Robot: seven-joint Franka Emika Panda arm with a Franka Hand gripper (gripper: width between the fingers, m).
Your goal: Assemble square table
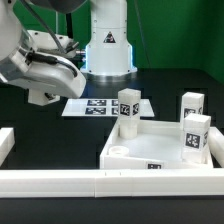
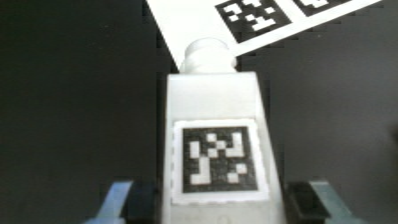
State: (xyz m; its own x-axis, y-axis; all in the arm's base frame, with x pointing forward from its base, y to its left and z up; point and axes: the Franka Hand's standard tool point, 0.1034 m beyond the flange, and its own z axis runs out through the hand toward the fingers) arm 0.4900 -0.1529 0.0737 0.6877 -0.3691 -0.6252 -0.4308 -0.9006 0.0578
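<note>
A: A black tabletop [image 1: 40,120] fills the scene, with a dim green backdrop behind the arm's white base [image 1: 107,45], which carries a black warning triangle. White border rails [image 1: 60,181] run along the near edge, and the marker board [image 1: 100,106] lies flat near the base.

B: Where does the table itself sit?

A: The square panel [image 1: 160,150] lies on the exterior view's right, rim up, a round socket [image 1: 119,151] showing at its near corner. Three leg posts stand around it: one [image 1: 128,110] at its far corner, one [image 1: 193,104] further to the exterior view's right, one [image 1: 196,136] at the panel's right side.

B: And the claw?

A: The gripper [image 2: 215,200] is up at the exterior view's left, clear of the panel. In the wrist view a fourth leg post [image 2: 217,135] lies between the two blue-grey fingers [image 2: 121,200], tag toward the camera, its peg end pointing at the marker board. It appears to be clamped on that leg.

B: So the step?

A: Judging by this, a leg is being carried. The next move calls for bringing its peg over a socket and lining it up squarely.

B: Any writing?

A: Only black-and-white tag patterns; no readable words.
</note>
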